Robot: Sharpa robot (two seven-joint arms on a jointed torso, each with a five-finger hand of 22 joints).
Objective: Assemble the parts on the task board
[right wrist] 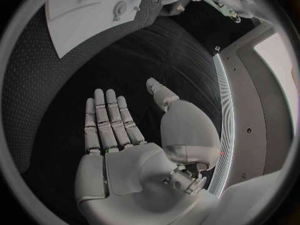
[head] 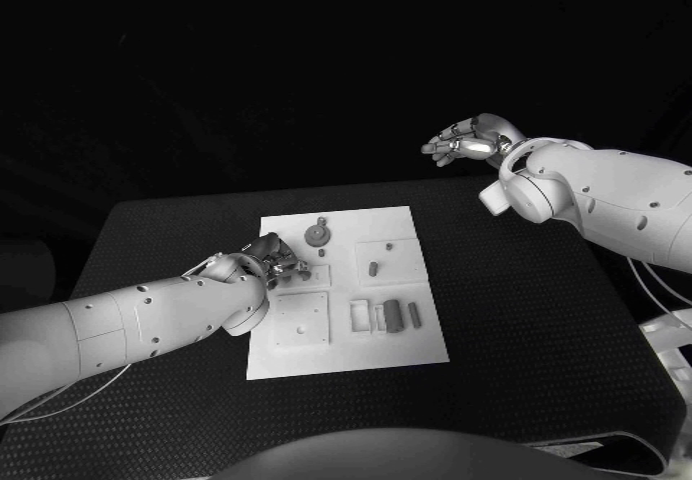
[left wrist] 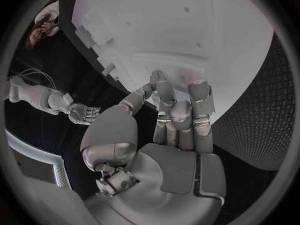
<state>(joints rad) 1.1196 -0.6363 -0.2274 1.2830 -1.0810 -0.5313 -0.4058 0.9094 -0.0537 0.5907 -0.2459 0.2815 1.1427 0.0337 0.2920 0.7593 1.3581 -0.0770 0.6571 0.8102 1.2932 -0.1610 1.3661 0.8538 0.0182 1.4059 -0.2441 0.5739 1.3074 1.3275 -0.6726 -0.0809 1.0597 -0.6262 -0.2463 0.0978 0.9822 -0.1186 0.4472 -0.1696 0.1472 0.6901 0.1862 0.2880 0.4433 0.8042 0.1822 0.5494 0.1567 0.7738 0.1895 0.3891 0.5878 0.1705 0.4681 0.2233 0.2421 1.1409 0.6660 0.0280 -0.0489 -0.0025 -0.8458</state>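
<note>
Here the small parts (head: pixel 382 316) lie on the white board (head: pixel 411 345) at mid-worktop (head: pixel 534 330); they look light, stiff and smooth, best pinched across their short sides. The left hand (head: pixel 271 258) hovers at the board's left edge, fingers (left wrist: pixel 201 97) together; it most likely holds something. The right hand (head: pixel 469 140) hangs well apart, spread and empty, obstructing nothing.

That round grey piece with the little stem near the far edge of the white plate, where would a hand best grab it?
Probably by its round rim, pinched from above: the round part lies flat on the task board, and the stem looks too thin to grip. The left hand sits nearest.
</note>
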